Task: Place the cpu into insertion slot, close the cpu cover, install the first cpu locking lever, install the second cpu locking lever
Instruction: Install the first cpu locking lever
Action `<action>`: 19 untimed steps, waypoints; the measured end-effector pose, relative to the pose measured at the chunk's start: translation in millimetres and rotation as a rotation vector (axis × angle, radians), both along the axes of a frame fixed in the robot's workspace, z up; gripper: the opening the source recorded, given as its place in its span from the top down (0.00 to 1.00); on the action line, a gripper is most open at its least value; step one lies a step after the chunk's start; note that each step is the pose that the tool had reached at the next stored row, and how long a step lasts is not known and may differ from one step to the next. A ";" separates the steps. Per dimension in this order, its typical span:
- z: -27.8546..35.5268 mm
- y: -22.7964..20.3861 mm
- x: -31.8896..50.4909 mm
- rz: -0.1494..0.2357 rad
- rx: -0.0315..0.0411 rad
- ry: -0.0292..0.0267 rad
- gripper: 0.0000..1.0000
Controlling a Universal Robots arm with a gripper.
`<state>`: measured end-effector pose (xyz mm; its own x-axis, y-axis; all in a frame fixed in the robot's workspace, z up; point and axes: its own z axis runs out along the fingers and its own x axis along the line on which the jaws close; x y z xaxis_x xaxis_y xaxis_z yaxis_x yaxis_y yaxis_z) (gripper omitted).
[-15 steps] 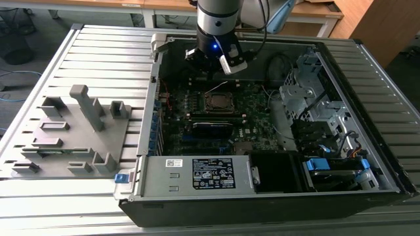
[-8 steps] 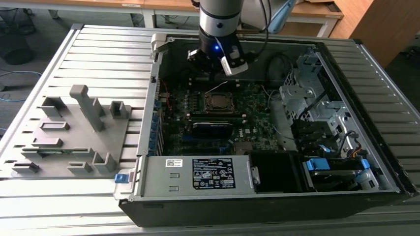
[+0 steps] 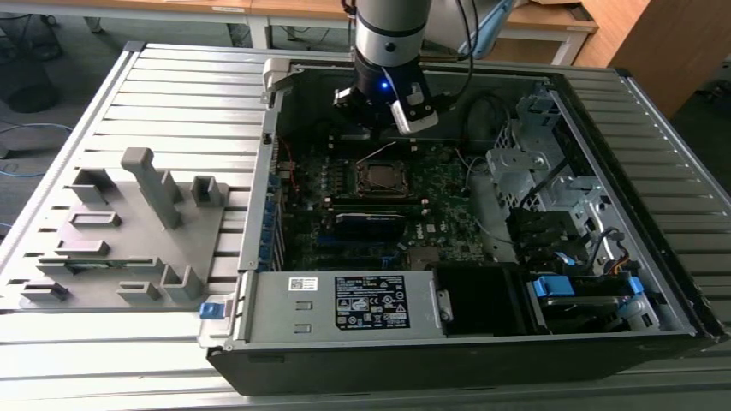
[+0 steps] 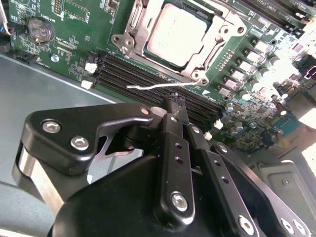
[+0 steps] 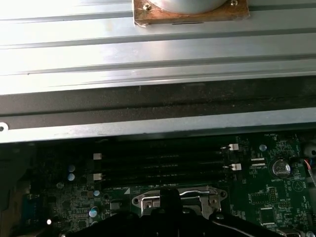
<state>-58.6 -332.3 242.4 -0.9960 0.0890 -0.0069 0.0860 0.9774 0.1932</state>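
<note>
The open-topped black-fronted metal computer case [image 3: 457, 368] leaves free way down to the small square silver-rimmed insertion slot [image 3: 383, 177]; the black gripper [image 3: 375, 128] hangs just beside that spot; a thin silver wire lever [image 4: 150, 86] juts over the long black memory slots [image 4: 133, 74], close before the gripper's tip; grey metal drive cages [image 3: 537, 180], loose black cables [image 3: 489, 104] and the white-labelled grey power supply box [image 3: 342, 304] crowd the other sides.

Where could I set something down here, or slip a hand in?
Bare ribbed table lies beyond the grey fixture tray, at the exterior view's left, and along the front edge below the tray. Inside the computer case it is crowded: the arm hangs over the insertion slot, and cables and drive bays fill the exterior view's right.
</note>
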 end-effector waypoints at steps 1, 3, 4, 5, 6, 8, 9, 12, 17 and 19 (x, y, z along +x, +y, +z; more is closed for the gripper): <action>0.0 0.0 0.0 0.000 0.0001 -0.0001 0.90; -0.2 0.0 0.2 0.000 0.0002 -0.0004 0.90; -0.8 0.1 0.2 0.000 0.0002 -0.0035 0.90; -1.6 0.1 0.3 0.000 -0.0005 -0.0088 0.90; -2.4 0.0 0.2 0.000 -0.0018 -0.0145 0.90; -3.9 0.1 0.2 0.000 -0.0056 -0.0245 0.90; -4.3 0.1 0.2 -0.002 -0.0103 -0.0289 0.90; -5.3 0.7 0.2 -0.017 -0.0192 -0.0379 0.90; -7.4 2.3 0.3 -0.051 -0.0197 -0.0384 0.90; -8.5 2.3 0.4 -0.078 -0.0204 -0.0381 0.90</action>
<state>-58.2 -330.1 233.8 -0.9850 0.1658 -0.0473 0.1550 0.9718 0.1779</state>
